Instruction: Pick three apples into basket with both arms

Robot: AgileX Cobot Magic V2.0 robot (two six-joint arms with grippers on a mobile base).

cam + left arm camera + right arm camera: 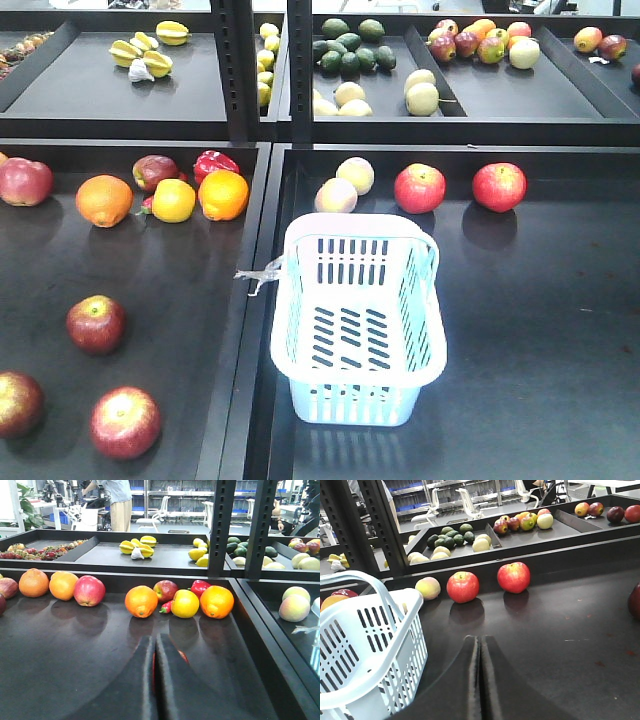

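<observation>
Front cam: the basket sits on the right tray, close to that tray's left edge, with a clear plastic strip sticking out of its left side. The 3 dark red apples are all over on the left tray, well apart from the basket. The upper apple is a bit further from it than the front one, the corner apple is against the left edge of the pic, and the front apple is lowest in the pic. They make a loose triangle, none touching.

Left wrist cam: left claw has both fingers pressed together, low over the dark tray floor. A bit of red peeks out right behind one finger and there's a thin red line in the slit btw them. It's mostly hidden, so I can't tell if it's one of the 3. Further back there's a row of fruit along the back wall, incl an orange and a yellow fruit, well ahead of the claw.

Right wrist cam: right claw is also pressed together, holding nothing. The basket is just beside it on the left, tilted in this view. Ahead by the back wall are two bright red apples, apart from the claw.
</observation>
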